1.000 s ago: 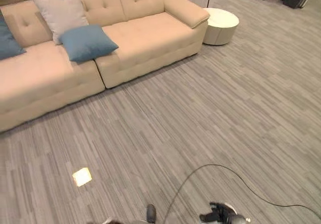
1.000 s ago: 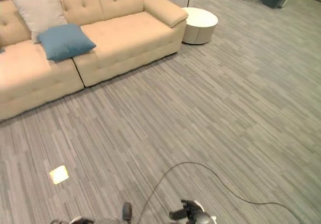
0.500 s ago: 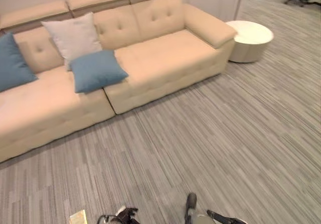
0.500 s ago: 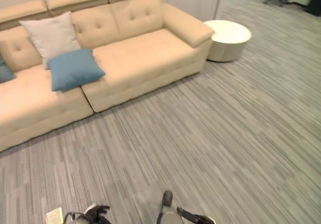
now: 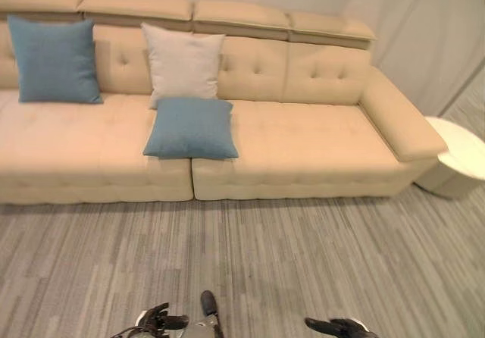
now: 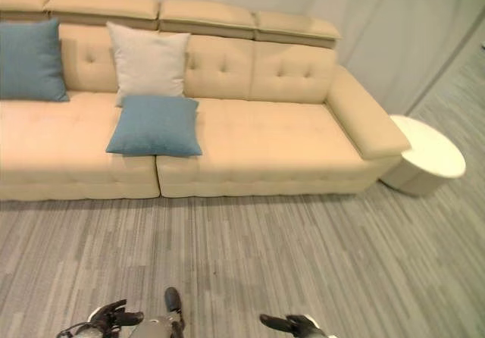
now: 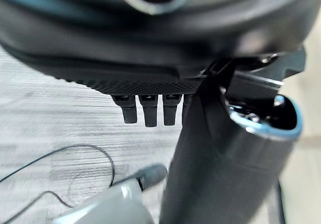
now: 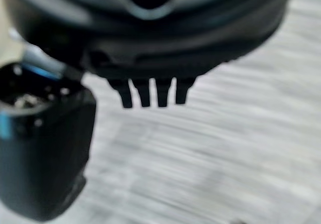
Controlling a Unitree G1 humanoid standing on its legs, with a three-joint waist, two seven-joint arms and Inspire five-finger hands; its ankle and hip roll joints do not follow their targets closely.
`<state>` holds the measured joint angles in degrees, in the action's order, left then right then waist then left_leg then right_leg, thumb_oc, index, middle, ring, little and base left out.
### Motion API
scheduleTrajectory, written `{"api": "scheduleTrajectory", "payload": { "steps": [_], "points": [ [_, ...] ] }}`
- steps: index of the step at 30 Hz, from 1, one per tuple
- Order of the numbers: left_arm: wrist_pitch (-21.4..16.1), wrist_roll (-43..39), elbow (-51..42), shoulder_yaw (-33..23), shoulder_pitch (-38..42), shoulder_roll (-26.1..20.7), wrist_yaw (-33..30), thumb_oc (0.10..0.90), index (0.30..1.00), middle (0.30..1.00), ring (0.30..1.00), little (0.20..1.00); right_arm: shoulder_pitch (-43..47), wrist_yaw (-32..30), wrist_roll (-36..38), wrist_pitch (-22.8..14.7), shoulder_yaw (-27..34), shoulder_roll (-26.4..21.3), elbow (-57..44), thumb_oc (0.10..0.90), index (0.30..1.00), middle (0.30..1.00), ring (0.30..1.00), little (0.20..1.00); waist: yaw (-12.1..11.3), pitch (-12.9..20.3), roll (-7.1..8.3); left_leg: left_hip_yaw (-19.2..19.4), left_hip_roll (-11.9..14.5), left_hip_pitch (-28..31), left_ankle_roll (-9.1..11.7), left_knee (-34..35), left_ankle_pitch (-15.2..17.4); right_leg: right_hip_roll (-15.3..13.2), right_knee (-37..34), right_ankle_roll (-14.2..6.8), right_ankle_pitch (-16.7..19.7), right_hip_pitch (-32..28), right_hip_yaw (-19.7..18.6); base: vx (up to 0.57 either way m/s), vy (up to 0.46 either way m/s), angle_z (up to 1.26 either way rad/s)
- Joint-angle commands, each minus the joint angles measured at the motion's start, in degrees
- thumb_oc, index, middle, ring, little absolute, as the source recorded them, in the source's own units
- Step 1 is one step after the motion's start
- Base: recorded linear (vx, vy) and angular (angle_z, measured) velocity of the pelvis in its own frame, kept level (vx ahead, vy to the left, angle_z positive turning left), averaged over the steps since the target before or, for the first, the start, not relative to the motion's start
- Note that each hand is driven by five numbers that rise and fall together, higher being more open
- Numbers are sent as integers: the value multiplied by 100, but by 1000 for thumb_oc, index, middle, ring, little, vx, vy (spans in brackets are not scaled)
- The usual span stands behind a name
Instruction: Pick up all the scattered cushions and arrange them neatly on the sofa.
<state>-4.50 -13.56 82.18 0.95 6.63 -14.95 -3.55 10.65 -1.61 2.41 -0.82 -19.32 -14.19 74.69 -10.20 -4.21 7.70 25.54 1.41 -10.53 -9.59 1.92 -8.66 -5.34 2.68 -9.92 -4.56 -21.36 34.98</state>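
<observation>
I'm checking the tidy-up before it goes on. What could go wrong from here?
1. The blue cushion lying flat at the seat's front edge overhangs slightly; a nudge may tip it onto the floor.
2. It lies against the foot of the upright white cushion; pulling it out could topple that one.
3. Both the left hand and right hand hang low, empty, away from the sofa; reaching from here may fall short.

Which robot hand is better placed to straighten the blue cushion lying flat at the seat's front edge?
Left, probably. The flat blue cushion lies left of centre on the sofa, roughly in line with the left robot hand; the right robot hand is further off. Both are open and empty.
</observation>
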Motion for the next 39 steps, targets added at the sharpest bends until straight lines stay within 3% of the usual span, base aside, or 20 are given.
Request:
{"api": "scheduleTrajectory", "payload": {
  "steps": [1,4,8,9,11,12,17,20,21,24,25,29,30,33,34,35,36,37,38,39],
  "points": [
    [60,-248,-14,71,-278,70,-225,800,900,900,900,900,39,-106,-151,-2,228,-254,-341,800,900,900,900,900,-319,-32,-166,-244,-138,391,822,-244,715,-1076,2105,-422,1100,837,-144,483,411,82],
    [26,-177,-232,273,-154,-26,-304,800,900,900,900,900,-109,-147,-166,-38,136,-127,-370,800,900,900,900,900,-110,-71,-326,-800,-363,950,624,23,1045,-1228,3207,-263,891,1541,-529,479,300,121],
    [-36,94,-366,555,20,-35,-403,800,900,900,900,900,-221,-182,-190,-68,-15,-10,-433,800,900,900,900,900,123,-221,-486,-1252,-307,1284,736,145,1171,-1158,2479,54,140,2059,-486,263,-1,117],
    [-21,366,-395,864,126,-9,-406,800,900,900,900,900,-210,-235,-110,-93,20,-53,-477,800,900,900,900,900,374,-300,-515,-1503,-329,1414,806,144,1197,-765,1400,211,244,2515,-808,225,-77,108],
    [-32,466,-392,936,130,5,-414,800,900,900,900,900,-217,-264,-96,-83,30,-78,-484,800,900,900,900,900,441,-343,-512,-1604,-342,1497,839,116,1271,-637,960,169,338,2571,-949,262,-86,112],
    [-17,727,-319,1052,135,35,-439,800,900,900,900,900,-205,-305,-99,-58,88,-150,-472,800,900,900,900,900,595,-353,-461,-1768,-398,1702,907,132,1423,-504,126,8,708,2756,-1148,329,-88,67],
    [21,866,-205,1022,70,11,-400,800,900,900,900,900,-200,-348,-149,-14,229,-275,-506,800,900,900,900,900,727,-340,-547,-1886,-283,2146,1031,68,1739,-511,-468,-249,1160,3100,-740,322,-93,34],
    [22,868,-94,901,-53,68,-380,800,900,900,900,900,-348,-490,-190,-61,320,-301,-494,800,900,900,900,900,766,-207,-430,-1909,-402,2305,1050,-90,1965,-560,-640,-129,1268,2841,-540,266,-139,17],
    [49,-415,-64,280,-196,199,-194,800,900,900,900,900,-407,-510,-155,-16,388,-313,-465,800,900,900,900,900,749,-76,-445,-2037,-351,2346,1100,-351,2099,-520,-550,-49,1210,2727,-585,318,-142,6],
    [79,-1195,70,-168,-303,261,-80,800,900,900,900,900,-440,-464,-140,-10,423,-356,-478,800,900,900,900,900,741,10,-476,-2040,-279,2352,1203,-681,2065,-441,-514,21,1159,2606,-572,278,-173,2],
    [87,-1440,-9,-222,-359,357,-110,800,900,900,900,900,-440,-508,-106,-17,387,-374,-727,800,900,900,900,900,673,2,-486,-1908,-5,1747,1667,-2427,1410,-265,-637,236,968,2150,-573,234,-264,9],
    [111,-1565,-70,-258,-300,346,-263,800,900,900,900,900,-268,-636,-29,-18,395,-530,-941,800,900,900,900,900,560,-176,-389,-1528,396,1004,1827,-3989,943,-97,-765,542,641,1697,-598,158,-203,-19],
    [89,-1584,-108,-232,-234,356,-351,800,900,900,900,900,-114,-717,64,-12,399,-609,-977,800,900,900,900,900,525,-222,-388,-1087,700,846,1694,-3795,1033,-54,-768,597,486,1535,-551,96,-54,-40],
    [74,-1516,-133,-195,-260,382,-377,800,900,900,900,900,-94,-761,74,-27,379,-640,-1025,800,900,900,900,900,481,-232,-469,-1024,852,857,1676,-3488,1295,48,-768,547,341,1414,-619,217,36,-7],
    [53,-1380,-153,-121,-315,404,-436,800,900,900,900,900,-123,-846,-5,-66,342,-658,-1248,800,900,900,900,900,496,-236,-498,-1088,943,837,1551,-2120,1509,-59,-768,423,243,1341,-654,200,162,-5],
    [52,-1379,-154,-122,-319,405,-437,800,900,900,900,900,-130,-847,-7,-64,341,-659,-1253,800,900,900,900,900,499,-236,-491,-1084,926,863,1550,-2076,1489,-69,-768,420,241,1335,-652,250,217,-4],
    [36,-1366,-147,-116,-328,409,-466,800,900,900,900,900,-146,-874,-37,-91,323,-640,-1297,800,900,900,900,900,500,-241,-514,-1226,968,895,1563,-1613,1358,-50,-768,415,190,1308,-690,122,208,0],
    [-24,-1421,-135,-81,-314,417,-564,800,900,900,900,900,-163,-967,-123,-160,239,-587,-1429,800,900,900,900,900,459,-282,-580,-1749,1157,732,1673,-799,627,32,-768,446,136,1278,-775,187,272,-11],
    [-61,-1519,-132,-77,-280,418,-587,800,900,900,900,900,-147,-1008,-120,-195,220,-579,-1469,800,900,900,900,900,434,-309,-604,-2046,1285,692,1760,-394,305,90,-768,457,76,1207,-856,137,217,-23],
    [-61,-1519,-132,-77,-280,418,-587,800,900,900,900,900,-147,-1008,-120,-195,220,-579,-1469,800,900,900,900,900,436,-306,-604,-2048,1284,690,1760,-392,303,90,-768,457,76,1209,-853,209,186,-59]
  ]
}}
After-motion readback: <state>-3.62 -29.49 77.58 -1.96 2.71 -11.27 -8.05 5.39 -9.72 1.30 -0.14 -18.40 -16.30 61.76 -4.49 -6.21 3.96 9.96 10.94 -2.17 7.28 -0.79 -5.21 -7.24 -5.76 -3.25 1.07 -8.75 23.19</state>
